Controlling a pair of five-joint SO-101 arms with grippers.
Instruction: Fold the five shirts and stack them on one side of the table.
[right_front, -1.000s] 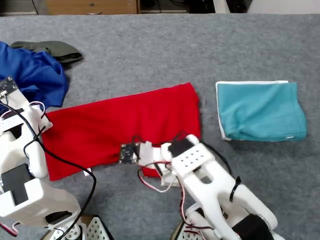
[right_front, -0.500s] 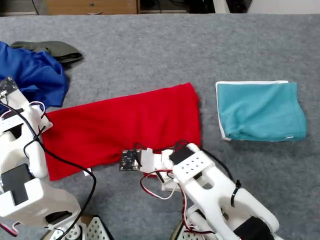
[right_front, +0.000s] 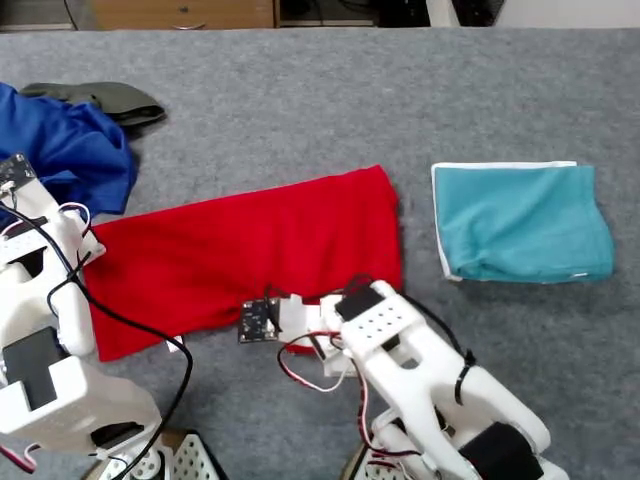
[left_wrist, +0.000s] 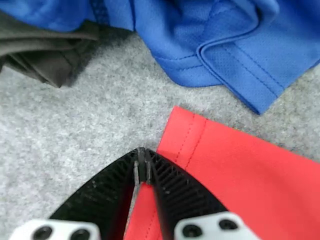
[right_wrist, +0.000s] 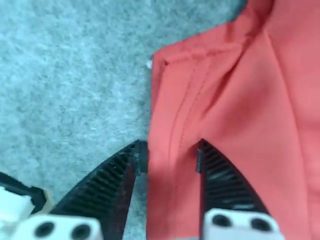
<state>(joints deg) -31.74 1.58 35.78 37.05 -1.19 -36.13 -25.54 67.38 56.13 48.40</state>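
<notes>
Closest to the arm bases, the right gripper (right_wrist: 170, 150) sits at about 6 o'clock on the table (right_front: 330, 100), right on the near hem of the red shirt (right_front: 250, 260). Its jaws are a narrow way apart and straddle that stitched hem, with cloth between them but not pinched. Over at 8 o'clock the left gripper (left_wrist: 141, 155) is at the shirt's left end, jaws closed together with a strip of red fabric caught between them, so that corner looks held. The red shirt itself lies flat as a long band across the middle, running from 8 o'clock up toward 2 o'clock. Looks like the step in hand is grabbing it for another fold. The next move probably calls for the right jaws to close on the hem, then the right arm alone lifting and carrying the near edge over without dragging the rest. At 3 o'clock the teal shirt (right_front: 520, 220) is already folded, lying apart from the red one, which looks like the stacking spot. Farthest off, around 10 o'clock, the blue shirt (right_front: 60, 150) lies crumpled with a dark olive shirt (right_front: 110, 100) just behind it, both unfolded.
</notes>
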